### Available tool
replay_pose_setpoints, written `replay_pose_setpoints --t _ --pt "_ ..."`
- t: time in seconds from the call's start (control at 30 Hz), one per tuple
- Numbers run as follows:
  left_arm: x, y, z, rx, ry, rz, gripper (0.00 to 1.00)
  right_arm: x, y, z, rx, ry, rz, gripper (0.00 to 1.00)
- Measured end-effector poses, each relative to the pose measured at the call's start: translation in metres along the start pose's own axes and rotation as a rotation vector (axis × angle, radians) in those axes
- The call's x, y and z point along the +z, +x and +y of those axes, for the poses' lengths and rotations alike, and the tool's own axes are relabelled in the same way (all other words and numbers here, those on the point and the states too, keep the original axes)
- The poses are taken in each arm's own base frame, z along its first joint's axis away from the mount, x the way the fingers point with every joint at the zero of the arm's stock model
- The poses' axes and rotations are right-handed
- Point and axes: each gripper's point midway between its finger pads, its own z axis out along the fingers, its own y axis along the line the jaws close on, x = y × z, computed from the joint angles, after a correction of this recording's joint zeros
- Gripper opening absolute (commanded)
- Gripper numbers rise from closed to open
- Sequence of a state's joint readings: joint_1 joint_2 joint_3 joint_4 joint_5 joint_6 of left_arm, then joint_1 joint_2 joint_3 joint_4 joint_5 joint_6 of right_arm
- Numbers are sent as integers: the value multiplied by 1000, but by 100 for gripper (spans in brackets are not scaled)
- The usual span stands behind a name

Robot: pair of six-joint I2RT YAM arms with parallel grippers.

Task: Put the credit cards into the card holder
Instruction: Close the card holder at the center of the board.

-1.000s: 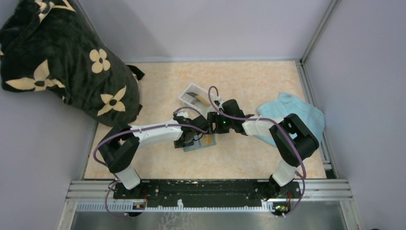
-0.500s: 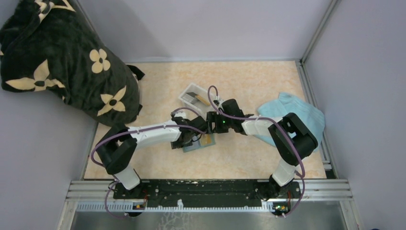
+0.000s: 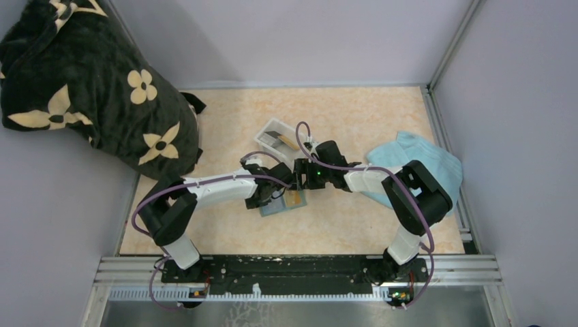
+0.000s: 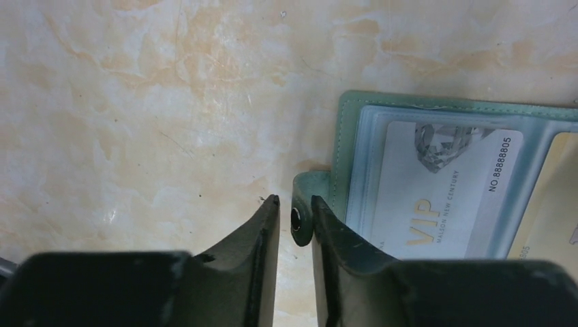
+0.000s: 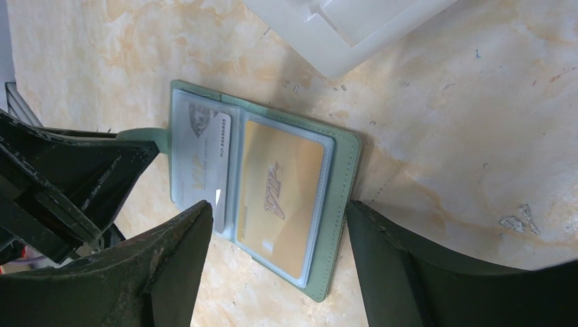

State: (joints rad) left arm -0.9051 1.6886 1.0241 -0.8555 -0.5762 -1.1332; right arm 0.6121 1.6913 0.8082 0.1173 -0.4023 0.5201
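The card holder (image 3: pixel 285 203) lies open on the table, grey-green rim, pale blue pockets. A whitish VIP card (image 4: pixel 443 194) sits in its left pocket and a gold credit card (image 5: pixel 279 194) in its right pocket. My left gripper (image 4: pixel 294 203) stands at the holder's left edge, jaws narrow, with the snap tab (image 4: pixel 300 218) between them. The right finger touches the tab and a thin gap shows beside the left finger. My right gripper (image 5: pixel 279 208) hangs wide open over the gold card, one finger either side of the holder's right half.
A white plastic tray (image 3: pixel 275 133) stands just behind the holder, its corner (image 5: pixel 341 30) close to my right gripper; something orange lies in it. A light blue towel (image 3: pixel 426 160) is at the right, a black flowered bag (image 3: pixel 88 88) at the back left.
My left gripper has shifted slightly left along the holder's edge and its jaws have narrowed round the snap tab. The right arm and the holder have stayed put.
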Motion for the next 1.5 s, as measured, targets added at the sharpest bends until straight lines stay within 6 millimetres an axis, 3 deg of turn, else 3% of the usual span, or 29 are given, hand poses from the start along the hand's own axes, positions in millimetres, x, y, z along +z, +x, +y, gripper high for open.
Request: replay_pose_setpoints --t 0.07,0.13,1.07,1.5 --pt "1 -1 0 -4 0 -2 7 0 0 0 0 0 0 74" --pt "1 -1 0 -6 -1 -4 0 0 0 0 0 0 0 73" --pt "3 13 18 -28 7 18 0 1 2 2 9 -44 -23 75" --pt "9 20 18 -23 3 36 0 6 8 17 12 -158 -39 76"
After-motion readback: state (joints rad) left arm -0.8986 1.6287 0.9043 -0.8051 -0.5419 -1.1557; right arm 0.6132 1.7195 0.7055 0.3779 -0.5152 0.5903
